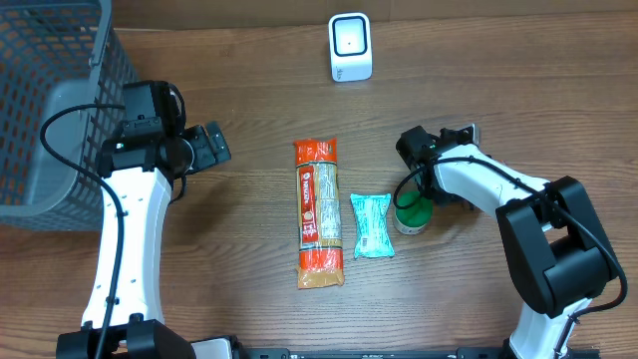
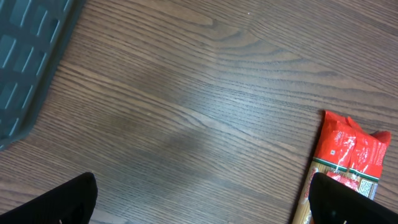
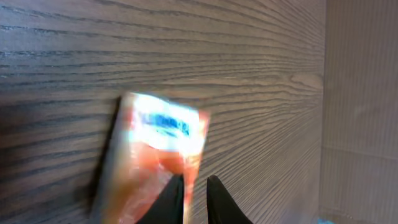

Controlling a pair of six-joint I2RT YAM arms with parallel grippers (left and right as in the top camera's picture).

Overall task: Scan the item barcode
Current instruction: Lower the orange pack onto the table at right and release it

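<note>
While the right gripper (image 3: 195,185) shows its fingers close, only a thin slit between them, I cannot tell whether they pinch anything. A blurred orange-and-white pack (image 3: 158,155) lies right at the tips. Seen from overhead, a green-topped tub (image 1: 412,214) sits under that gripper, a teal packet (image 1: 371,226) is just beside it, and the pasta packet (image 1: 319,212) lies beyond. Farther off stands the scanner (image 1: 350,47). The left gripper (image 1: 211,145) gapes wide, empty, well apart. My reading is that the pick-up step is in hand; next, the item's barcode must face the scanner.
</note>
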